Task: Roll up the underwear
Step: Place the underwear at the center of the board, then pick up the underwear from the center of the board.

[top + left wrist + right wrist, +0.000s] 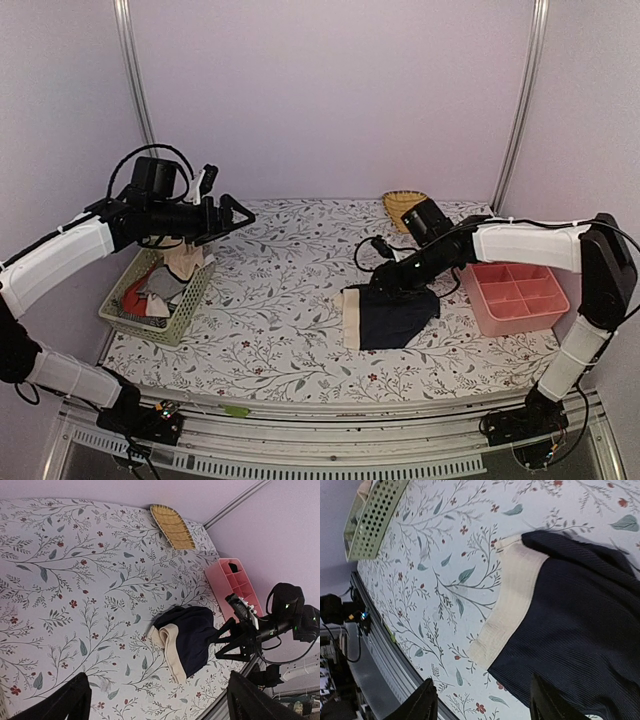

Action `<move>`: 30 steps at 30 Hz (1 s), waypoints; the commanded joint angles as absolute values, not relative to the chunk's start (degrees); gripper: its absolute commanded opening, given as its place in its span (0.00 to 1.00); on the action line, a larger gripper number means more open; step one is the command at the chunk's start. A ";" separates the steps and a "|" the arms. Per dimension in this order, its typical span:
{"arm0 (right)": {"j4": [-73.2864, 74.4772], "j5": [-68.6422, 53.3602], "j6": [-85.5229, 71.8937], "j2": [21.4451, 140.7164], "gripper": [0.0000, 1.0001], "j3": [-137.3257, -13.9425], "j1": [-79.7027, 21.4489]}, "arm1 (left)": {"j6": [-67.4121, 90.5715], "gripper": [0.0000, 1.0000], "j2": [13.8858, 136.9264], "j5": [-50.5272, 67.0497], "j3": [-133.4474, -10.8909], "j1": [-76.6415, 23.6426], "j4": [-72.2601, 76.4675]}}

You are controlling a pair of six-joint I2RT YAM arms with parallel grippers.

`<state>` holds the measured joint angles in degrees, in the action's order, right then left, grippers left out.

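Note:
Dark navy underwear with a wide beige waistband lies crumpled on the floral table, right of centre. It also shows in the left wrist view and covers much of the right side of the right wrist view. My right gripper hovers low over its far edge, jaws apart, nothing between the fingers; one fingertip is over the dark cloth. My left gripper is raised high above the green basket, open and empty. More underwear, grey, red and beige, lies in that basket.
A green perforated basket stands at the table's left edge. A pink divided organiser sits at the right, beside the right arm. A woven yellow tray leans at the back wall. The table's metal rail runs along the front.

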<state>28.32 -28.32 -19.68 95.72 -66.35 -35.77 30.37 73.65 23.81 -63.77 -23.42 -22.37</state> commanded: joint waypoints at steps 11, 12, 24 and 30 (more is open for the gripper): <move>38.28 -12.34 -9.47 112.75 0.49 -80.57 -53.48 | 29.36 0.93 72.92 22.16 -62.87 -24.04 -25.20; 38.54 -11.18 -9.33 113.48 0.49 -80.68 -54.05 | 29.29 0.93 72.75 22.01 -62.79 -24.02 -25.29; 45.49 1.74 -7.51 124.29 0.22 -84.02 -59.05 | 28.58 0.93 71.19 20.29 -60.67 -23.98 -25.88; 53.54 4.62 -5.36 125.15 0.00 -96.26 -60.72 | 27.54 0.93 71.11 18.39 -60.88 -23.90 -26.49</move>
<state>46.37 2.48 -7.18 121.99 -89.73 -59.37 29.08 72.60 20.18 -61.10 -23.51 -25.61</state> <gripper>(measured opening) 0.011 0.933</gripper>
